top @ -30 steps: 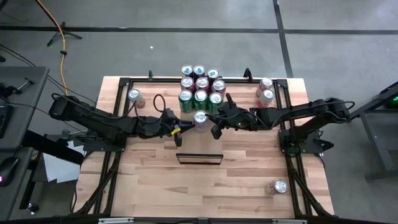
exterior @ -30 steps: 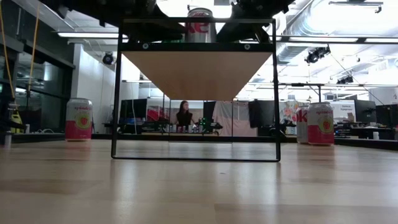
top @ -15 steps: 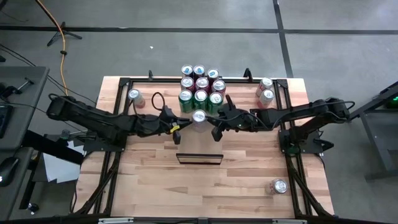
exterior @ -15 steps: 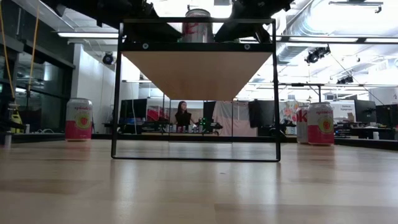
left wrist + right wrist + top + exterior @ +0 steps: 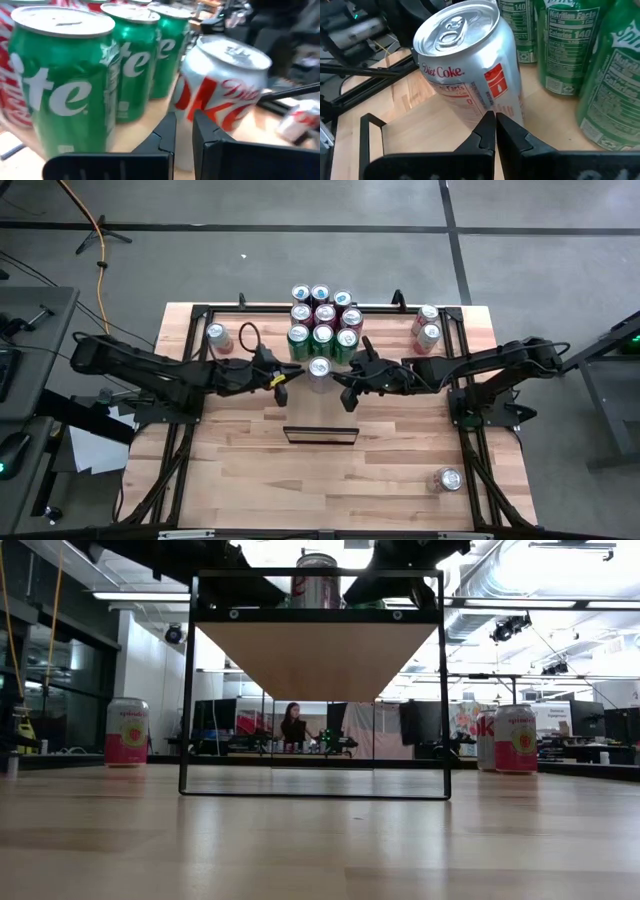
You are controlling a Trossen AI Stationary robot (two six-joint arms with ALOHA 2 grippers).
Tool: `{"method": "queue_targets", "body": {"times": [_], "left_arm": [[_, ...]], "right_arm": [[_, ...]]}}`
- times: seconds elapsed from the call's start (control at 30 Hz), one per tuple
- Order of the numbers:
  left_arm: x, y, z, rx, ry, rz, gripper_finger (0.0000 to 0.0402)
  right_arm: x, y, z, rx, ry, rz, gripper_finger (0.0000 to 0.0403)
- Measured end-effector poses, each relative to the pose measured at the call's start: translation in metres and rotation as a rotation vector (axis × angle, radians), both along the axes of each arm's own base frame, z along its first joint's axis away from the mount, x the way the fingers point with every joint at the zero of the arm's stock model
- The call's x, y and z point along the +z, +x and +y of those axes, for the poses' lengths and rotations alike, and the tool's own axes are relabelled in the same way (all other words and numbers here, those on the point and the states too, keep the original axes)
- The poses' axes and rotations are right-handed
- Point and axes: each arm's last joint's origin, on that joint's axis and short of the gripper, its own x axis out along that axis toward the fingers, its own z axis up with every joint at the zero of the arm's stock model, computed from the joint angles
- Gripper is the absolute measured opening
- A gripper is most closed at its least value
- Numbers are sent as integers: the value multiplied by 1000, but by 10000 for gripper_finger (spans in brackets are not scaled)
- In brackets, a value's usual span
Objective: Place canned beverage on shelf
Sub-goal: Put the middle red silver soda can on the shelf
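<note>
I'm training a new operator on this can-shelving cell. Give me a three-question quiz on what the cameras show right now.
1. True or false: the Diet Coke can lies on its side.
2. How many green cans stand in the row just behind it? A) two B) three C) five
3. Fill in: the right claw has its fingers ___ and holds nothing.

Key:
1. False. It stands upright on the shelf.
2. B.
3. Shut.
</note>
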Motion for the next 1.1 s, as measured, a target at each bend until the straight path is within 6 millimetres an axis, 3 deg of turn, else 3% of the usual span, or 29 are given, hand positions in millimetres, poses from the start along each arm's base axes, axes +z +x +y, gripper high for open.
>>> {"method": "queue_targets", "body": {"times": [0.33,0.77,1.1], "left_arm": [[4,-7,-13,-212,-187,-22,0],[-13,14,-5,-161,-174,-15,0],[-15,16,2,-146,-160,-6,0]], "right_arm": [[1,0,-12,-63,-31,-5,0],[5,3,-24,-51,-36,-39,0],[5,3,-23,-32,-18,-44,0]]}}
